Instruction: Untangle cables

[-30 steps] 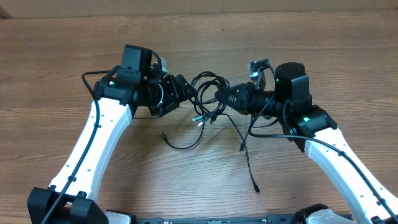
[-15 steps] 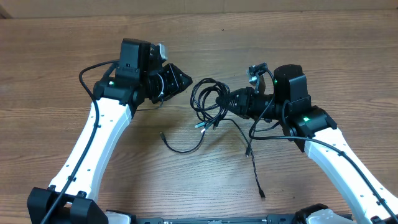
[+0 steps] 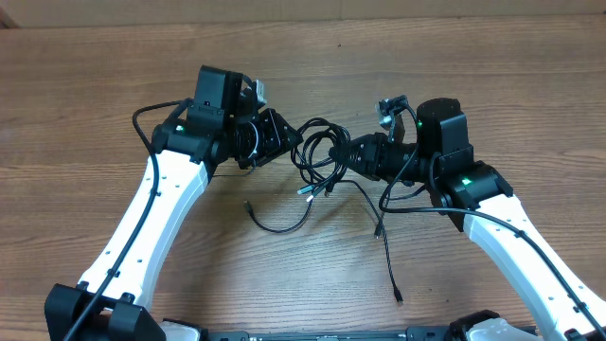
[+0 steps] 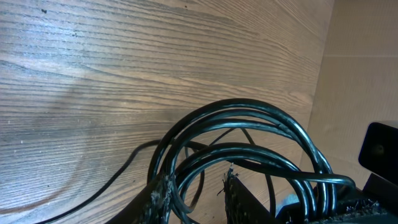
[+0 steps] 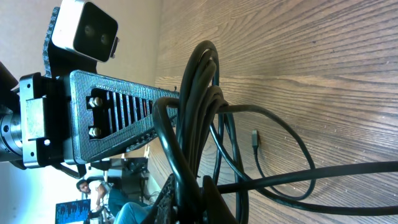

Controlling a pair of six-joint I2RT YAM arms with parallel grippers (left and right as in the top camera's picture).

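The cables [image 3: 314, 144] are thin black cords bunched in a coil at the table's middle, with loose ends trailing toward the front. My right gripper [image 3: 343, 154] is shut on the coil's right side; in the right wrist view its fingers [image 5: 199, 190] pinch several strands of the coil [image 5: 200, 81]. My left gripper [image 3: 289, 140] is at the coil's left edge. In the left wrist view its fingers [image 4: 196, 190] are open, with strands of the coil [image 4: 249, 115] running between them.
A loose curved cord [image 3: 284, 224] lies in front of the coil. A longer cord [image 3: 386, 256] trails toward the front edge, ending in a plug. The left arm's camera and gripper body [image 5: 112, 118] fill the left of the right wrist view. The wooden table [image 3: 76, 114] lies all round.
My left gripper drew back from the coil, then came right again to its left edge. The right gripper keeps its hold; the long cord's end shifted slightly.
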